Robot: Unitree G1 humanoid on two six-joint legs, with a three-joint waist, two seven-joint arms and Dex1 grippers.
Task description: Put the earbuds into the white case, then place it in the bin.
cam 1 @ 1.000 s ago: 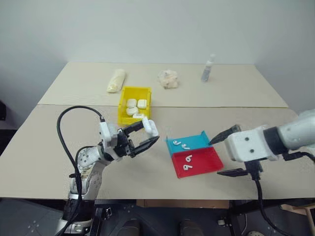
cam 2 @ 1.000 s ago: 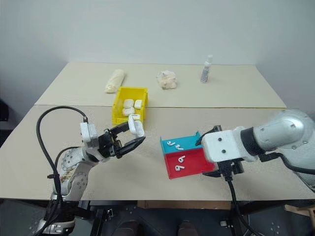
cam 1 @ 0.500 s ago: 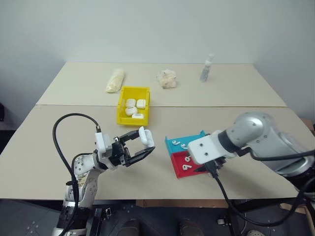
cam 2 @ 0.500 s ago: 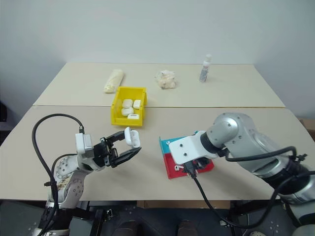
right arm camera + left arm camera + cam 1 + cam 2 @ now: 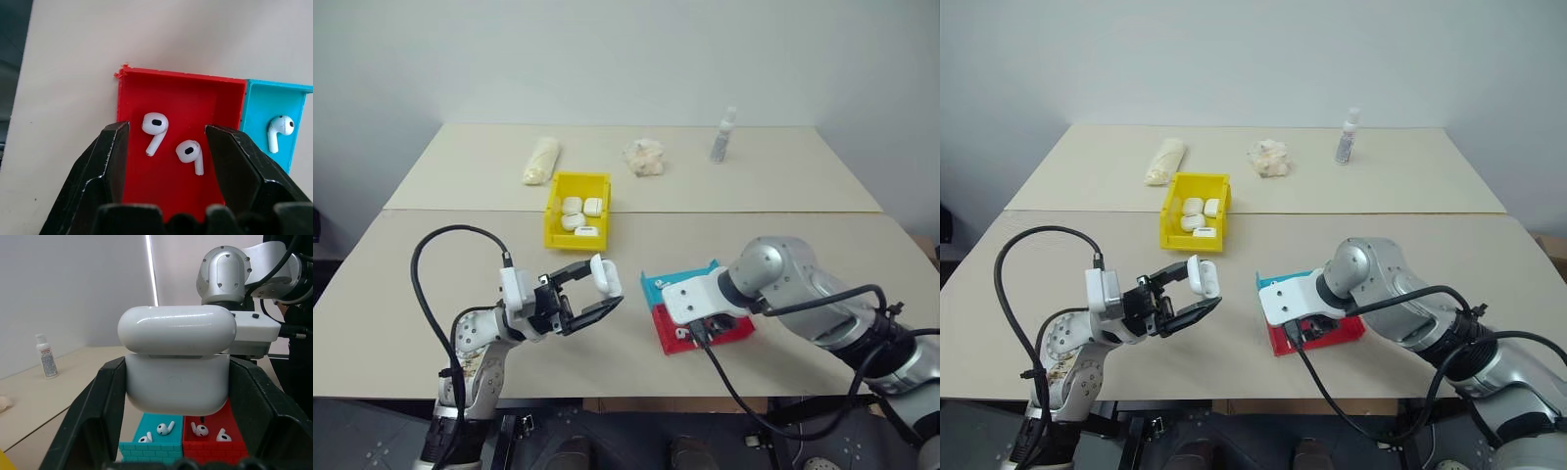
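Beige table point(image 5: 783, 186) held everything, tray point(image 5: 736, 328) as landmark. Bin point(image 5: 578, 210) sat well beyond and left of it. Left gripper point(image 5: 599, 296) just left of it pinched the case point(image 5: 604, 274). Right gripper point(image 5: 164, 142), spread, hovered over the tray's red half, bracketing two earbuds point(image 5: 154, 128): light, slick, tiny; probably best pinched across the bulb.

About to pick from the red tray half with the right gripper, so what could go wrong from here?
The right gripper stands open around two earbuds lying close together; closing may catch both or flick one out of the shallow tray. The white case, pinched in the left gripper, looks wide open, but insertion may fail.
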